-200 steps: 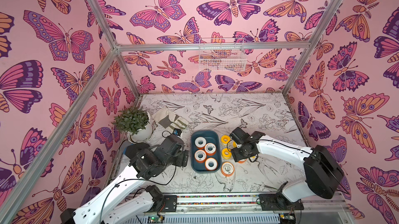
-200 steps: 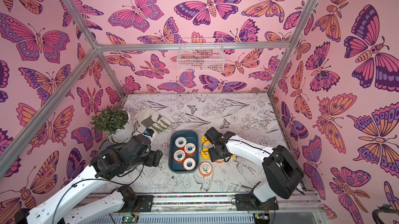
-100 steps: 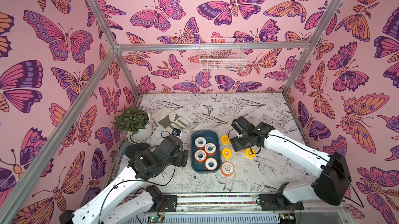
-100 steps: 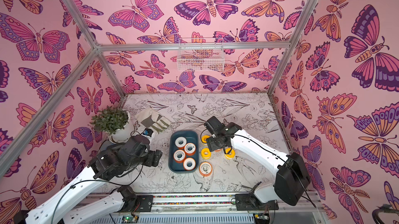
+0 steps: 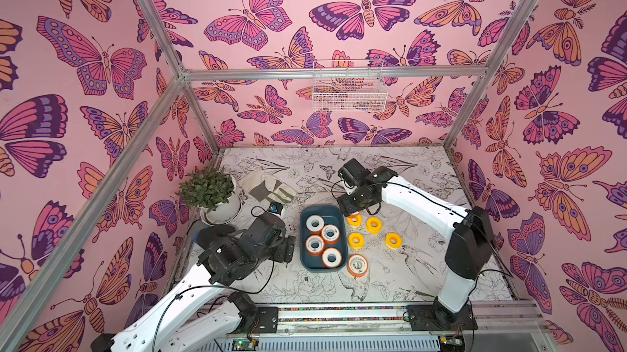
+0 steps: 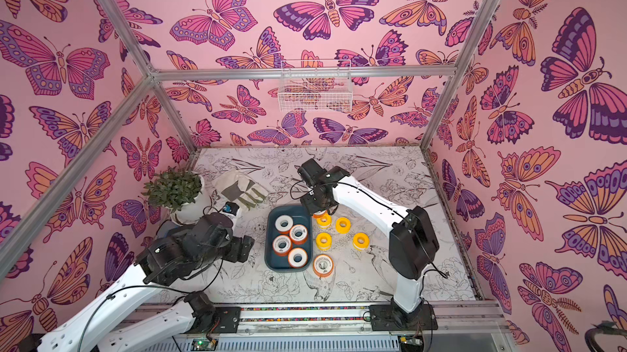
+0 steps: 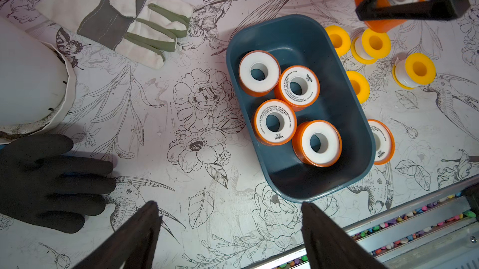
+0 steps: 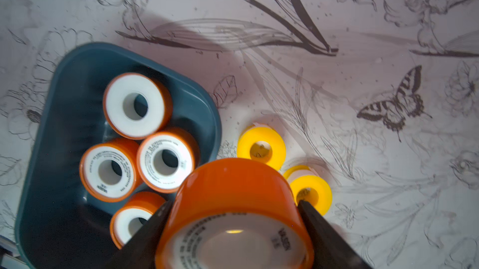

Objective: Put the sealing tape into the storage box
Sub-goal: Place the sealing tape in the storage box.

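Step, my read: transfer. One spool was in the air and not yet over the box.

- Table (image 5: 424, 282): flat, matte, floral line print.
- Storage box (image 7: 298, 37): smooth dark teal plastic, shallow, with rounded corners. It sat below the right gripper (image 8: 233, 204) and off to one side, not straight under it.
- Right gripper: clamped across the curved rim of the held spool (image 8: 233, 184), clear of the table. The spool had a glossy orange shell, and its white printed face was turned to the wrist.
- Left gripper (image 7: 229, 204): jaws spread with nothing between them, the box just ahead of its tips.
- Four orange spools (image 7: 274, 122): flat in the box, white faces up and centre holes open, packed close together. The box floor farthest from the left gripper was free.
- Loose orange spool (image 5: 357, 265): on the table just beside the box wall farthest from the left gripper.
- Yellow spools (image 5: 373, 225): four, smaller, on the table under and just past the held spool.

Next, as I see it: move sideways over free box floor, lower, then release. The hard round rim would probably roll, so it should be set down on its face.
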Motion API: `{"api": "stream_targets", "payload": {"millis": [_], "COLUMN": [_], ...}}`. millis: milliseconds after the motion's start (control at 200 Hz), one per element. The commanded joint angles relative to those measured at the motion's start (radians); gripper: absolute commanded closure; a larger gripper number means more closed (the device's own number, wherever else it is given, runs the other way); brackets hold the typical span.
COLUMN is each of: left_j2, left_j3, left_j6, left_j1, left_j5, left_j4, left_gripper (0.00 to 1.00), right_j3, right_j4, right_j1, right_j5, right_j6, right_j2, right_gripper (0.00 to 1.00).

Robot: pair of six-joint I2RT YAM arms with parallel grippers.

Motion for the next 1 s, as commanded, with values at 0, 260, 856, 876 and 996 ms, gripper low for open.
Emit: {"api": "stream_targets", "payload": {"millis": [0, 260, 856, 876, 996], "left_j2": [-0.002, 0.0, -0.01, -0.01, -0.007], "left_j3": [-0.016, -0.016, -0.016, -0.016, -0.017], "left_j6": [0.011, 0.011, 0.01, 0.01, 0.01], "left_j1": [0.012, 0.021, 0.024, 0.025, 0.025], "left_j5": [-0.012, -0.012, -0.011, -0.011, -0.011], "left_j4": [0.005, 0.006, 0.005, 0.005, 0.005], "left_gripper": [0.11, 0.11, 0.11, 0.11, 0.11], "right_j3": [0.111, 0.324, 0.407, 0.41, 0.426], "right_j4": [-0.049, -0.097, -0.115, -0.116, -0.118], "right_j1": [0.027, 0.091, 0.135, 0.136, 0.144], "right_j5": [-0.048, -0.094, -0.129, -0.13, -0.132], "right_j6": [-0.034, -0.034, -0.03, -0.031, -0.032], "right_j2": [0.065, 0.246, 0.405, 0.406, 0.426], "right_gripper": [0.39, 0.4, 0.4, 0.4, 0.39]}}
